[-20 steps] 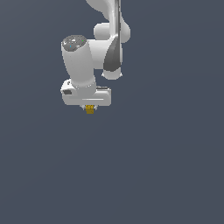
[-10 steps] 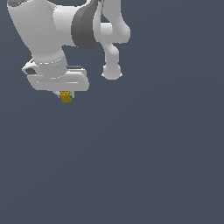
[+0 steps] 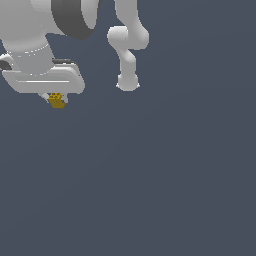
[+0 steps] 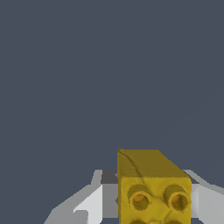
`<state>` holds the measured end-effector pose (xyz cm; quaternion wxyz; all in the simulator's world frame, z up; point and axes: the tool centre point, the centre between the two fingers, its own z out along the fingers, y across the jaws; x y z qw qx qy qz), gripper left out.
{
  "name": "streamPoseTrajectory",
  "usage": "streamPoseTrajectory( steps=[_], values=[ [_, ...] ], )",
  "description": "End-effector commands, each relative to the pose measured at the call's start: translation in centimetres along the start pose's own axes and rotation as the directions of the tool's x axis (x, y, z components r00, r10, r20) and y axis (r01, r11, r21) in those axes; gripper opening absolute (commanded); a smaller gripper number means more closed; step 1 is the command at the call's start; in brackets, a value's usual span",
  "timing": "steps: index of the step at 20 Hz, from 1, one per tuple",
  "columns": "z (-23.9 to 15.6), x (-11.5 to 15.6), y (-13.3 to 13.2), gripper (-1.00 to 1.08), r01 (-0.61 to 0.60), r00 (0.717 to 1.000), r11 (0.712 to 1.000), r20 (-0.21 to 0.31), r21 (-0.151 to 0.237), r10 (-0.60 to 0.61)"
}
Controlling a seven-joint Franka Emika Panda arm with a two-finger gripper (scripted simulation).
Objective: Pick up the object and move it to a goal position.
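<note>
Close to the wrist camera, the block (image 4: 153, 188) sits clamped between the gripper (image 4: 148, 201) fingers (image 4: 89, 205), studs facing the lens. In the exterior view the block (image 3: 56, 100) hangs under the gripper (image 3: 56, 99) at that view's upper left, nothing beneath but plain grey. This looks like the carry step. No goal marker is visible, so the next move calls for holding the squeeze while travelling.

Mustard-yellow block (image 3: 56, 101) is showing round studs; white gripper (image 3: 54, 96) is carrying dark grey bands.
</note>
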<state>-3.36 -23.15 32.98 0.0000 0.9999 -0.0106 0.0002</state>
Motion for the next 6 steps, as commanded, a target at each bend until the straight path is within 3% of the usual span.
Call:
streamPoseTrajectory(
  steps=[1, 6],
  values=[
    [-0.54, 0.14, 0.48, -1.00, 0.001, 1.000, 1.000, 0.000, 0.000, -0.001],
    [-0.88, 0.24, 0.81, -1.00, 0.001, 1.000, 1.000, 0.000, 0.000, -0.001]
  ],
)
